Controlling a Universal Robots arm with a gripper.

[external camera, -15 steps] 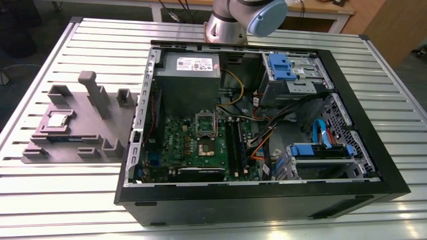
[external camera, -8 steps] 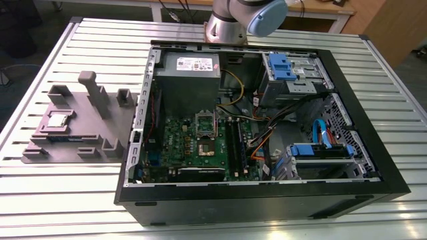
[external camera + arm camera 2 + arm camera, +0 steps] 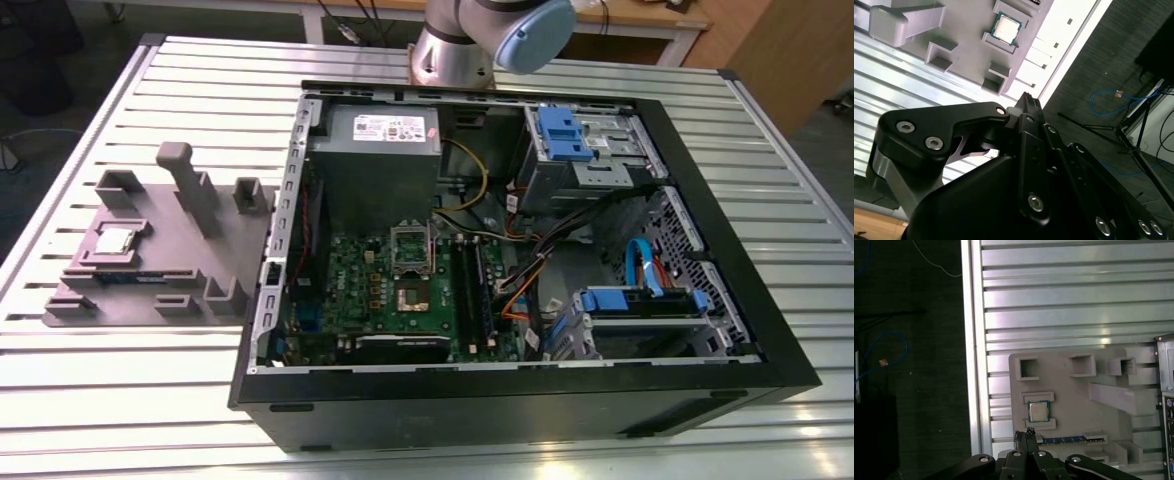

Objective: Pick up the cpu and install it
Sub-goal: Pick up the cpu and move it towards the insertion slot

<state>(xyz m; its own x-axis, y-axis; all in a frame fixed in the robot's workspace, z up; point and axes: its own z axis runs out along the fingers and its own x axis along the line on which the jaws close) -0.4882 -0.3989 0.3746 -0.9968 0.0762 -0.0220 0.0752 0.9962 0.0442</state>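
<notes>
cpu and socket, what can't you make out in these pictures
- cpu: its corner mark and print are too small in every view.
- socket, exterior view: too small to tell its pins or whether it is empty.
- arm: cut off by the exterior view's top edge.
- grey holder, first wrist view: one edge is hidden behind the gripper.

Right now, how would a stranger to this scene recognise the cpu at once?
Find the open black computer case; on the exterior view's left of it lies a grey plate with raised blocks. The cpu is the only shiny square silver chip on it.
</notes>
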